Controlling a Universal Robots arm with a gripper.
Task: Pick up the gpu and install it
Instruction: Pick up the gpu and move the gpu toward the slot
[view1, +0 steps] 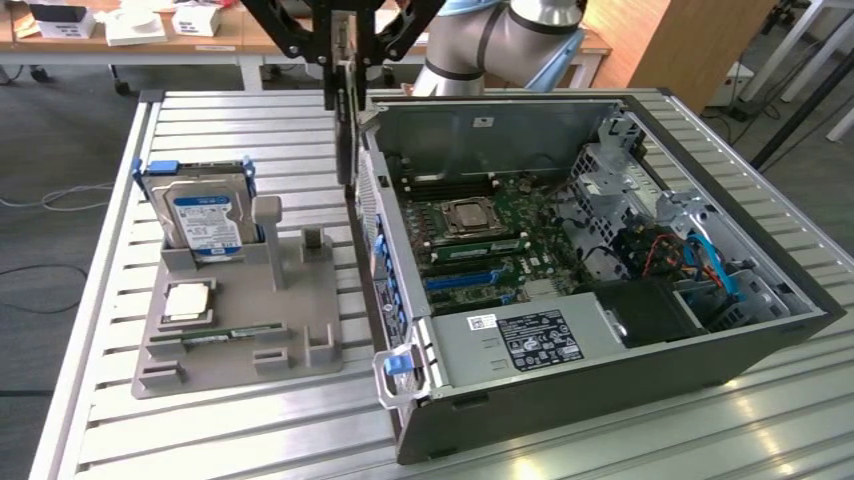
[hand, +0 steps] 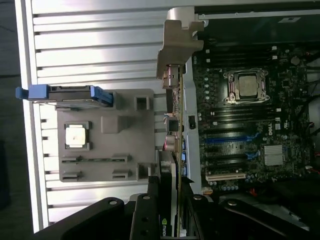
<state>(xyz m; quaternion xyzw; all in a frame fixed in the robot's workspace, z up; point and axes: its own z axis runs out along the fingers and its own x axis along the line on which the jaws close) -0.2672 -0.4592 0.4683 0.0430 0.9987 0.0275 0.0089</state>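
Pale metal bracket at one end, the dark gpu hangs edge-on, clamped between the fingers of the tool, over the side wall of the open computer case. From the wrist, the gpu runs along that wall beside the motherboard. On the exterior view's left, a grey holder with a hard drive sits on the slatted table.

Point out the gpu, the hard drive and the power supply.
gpu (hand: 178, 47): wrist view, on its metal bracket.
hard drive (view1: 207, 215): exterior view, on its label.
power supply (view1: 531, 340): exterior view, on its label sticker.
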